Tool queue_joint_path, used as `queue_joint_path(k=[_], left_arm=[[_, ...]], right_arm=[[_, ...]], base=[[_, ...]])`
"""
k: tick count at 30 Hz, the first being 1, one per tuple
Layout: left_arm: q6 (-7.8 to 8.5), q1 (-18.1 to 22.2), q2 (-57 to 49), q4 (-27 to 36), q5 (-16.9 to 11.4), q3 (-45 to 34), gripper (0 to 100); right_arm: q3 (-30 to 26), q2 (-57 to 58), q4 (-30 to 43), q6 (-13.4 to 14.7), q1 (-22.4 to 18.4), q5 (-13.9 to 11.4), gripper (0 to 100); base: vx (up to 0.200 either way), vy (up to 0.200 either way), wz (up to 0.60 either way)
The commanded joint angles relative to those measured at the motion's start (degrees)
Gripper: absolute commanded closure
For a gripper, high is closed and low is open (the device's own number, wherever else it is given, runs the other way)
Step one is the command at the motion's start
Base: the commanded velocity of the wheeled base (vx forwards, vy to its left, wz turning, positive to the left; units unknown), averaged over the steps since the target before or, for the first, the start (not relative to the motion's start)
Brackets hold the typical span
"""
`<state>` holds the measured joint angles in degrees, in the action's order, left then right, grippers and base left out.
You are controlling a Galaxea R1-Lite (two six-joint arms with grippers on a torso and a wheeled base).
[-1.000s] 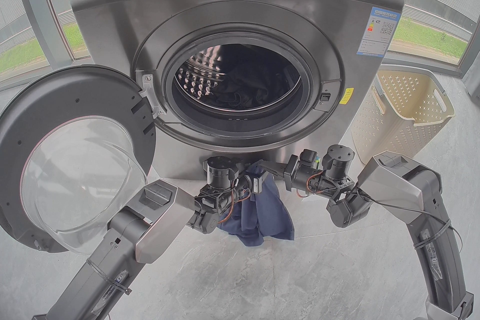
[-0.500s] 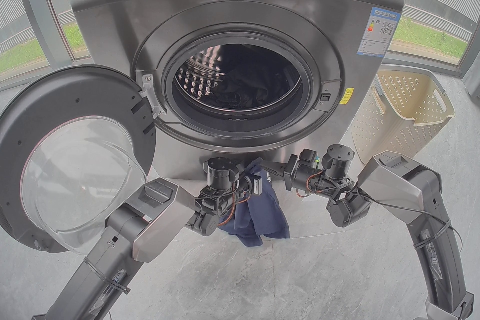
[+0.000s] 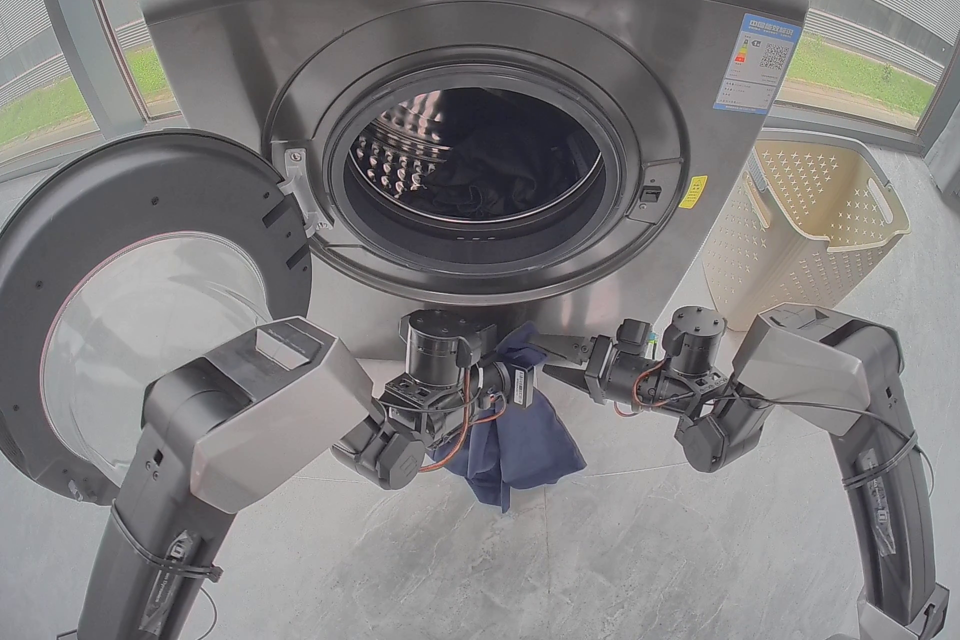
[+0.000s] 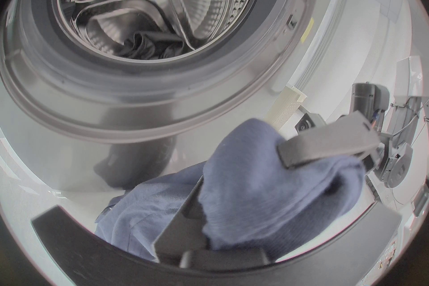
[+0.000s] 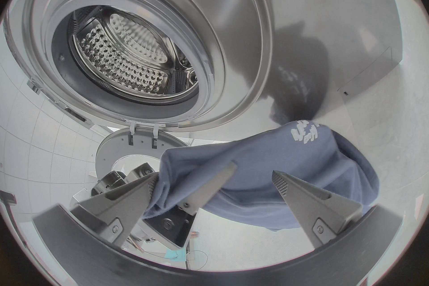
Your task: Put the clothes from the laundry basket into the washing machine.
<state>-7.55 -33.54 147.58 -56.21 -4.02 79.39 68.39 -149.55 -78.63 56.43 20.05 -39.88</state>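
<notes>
Blue garment [image 3: 520, 452], hanging in front of the washing machine [image 3: 250, 72], below its open mouth.
Pinched at the top in left gripper [image 4: 243, 170] jaws; right gripper [image 5: 214, 179] jaws spread, just beside the same fold. Dark clothes [image 3: 490, 162] in drum; door [image 3: 100, 202] swung open; laundry basket [image 3: 810, 222] at machine's right.

Brushed-metal washing machine [image 3: 250, 42], matt blue garment [image 3: 525, 447]

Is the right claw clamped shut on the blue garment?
No, the right claw stands wide open, its fingers not pinching the blue garment, which the left claw grips.
</notes>
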Motion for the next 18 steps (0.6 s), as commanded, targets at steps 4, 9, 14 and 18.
queue_joint_path(k=[4,9,14,18], left_arm=[[-0.10,-0.8,-12.7,-3.1,-0.1,-10.6,100],[-0.54,-2.1,-21.8,-6.8,0.3,-20.4,100],[-2.30,-3.9,-33.8,-8.7,0.2,-29.3,100],[-3.62,-4.9,-43.4,-8.1,-0.3,-32.4,100]], right_arm=[[-10.3,11.1,-0.3,-1.6,-3.8,0.1,0],[-17.2,16.8,-0.6,-1.6,-4.8,0.9,0],[-26.5,21.7,-2.6,-5.6,-4.6,0.9,0],[-33.6,23.3,-2.6,-15.0,-3.5,2.3,0]], base=[[0.000,0.000,0.00],[0.000,0.000,0.00],[0.000,0.000,0.00],[0.000,0.000,0.00]])
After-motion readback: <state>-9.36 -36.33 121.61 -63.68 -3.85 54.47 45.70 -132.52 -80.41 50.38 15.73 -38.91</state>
